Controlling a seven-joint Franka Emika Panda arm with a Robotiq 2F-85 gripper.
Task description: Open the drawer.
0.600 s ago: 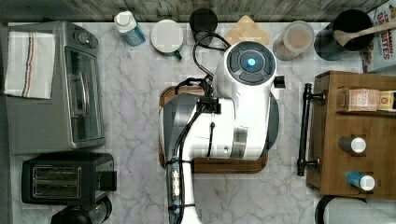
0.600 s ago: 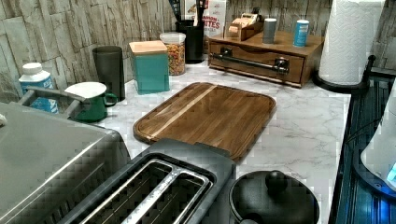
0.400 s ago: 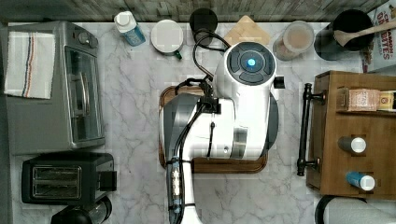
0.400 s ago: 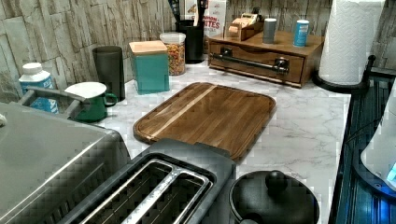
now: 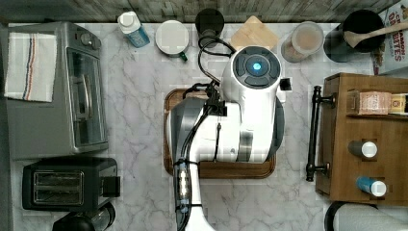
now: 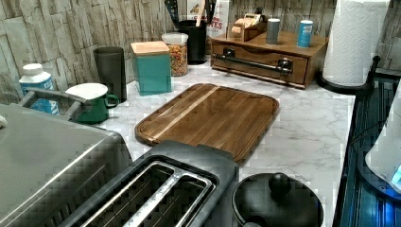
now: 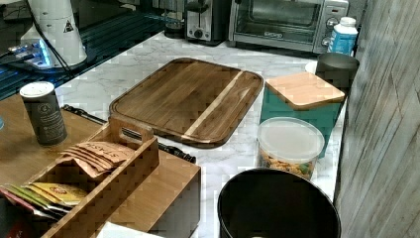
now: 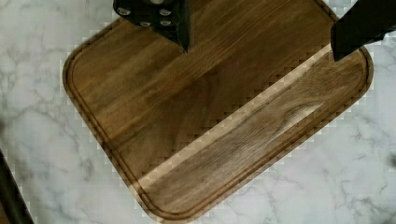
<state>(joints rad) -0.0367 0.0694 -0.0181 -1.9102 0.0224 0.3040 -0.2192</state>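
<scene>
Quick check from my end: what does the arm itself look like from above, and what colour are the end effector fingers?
The arm has glossy white shells with grey joints, a round dark cap with a glowing blue light, and black cables looped beside it. In the wrist view, the end effector has black fingers.

**Kitchen counter setting**

We record a white marble-patterned countertop (image 5: 139,120) with grey veining; a weathered wood-plank wall (image 6: 56,28) across the upper left of the left view; weathered wood planking (image 7: 381,124) down the right view's right edge. Lighting even.
</scene>
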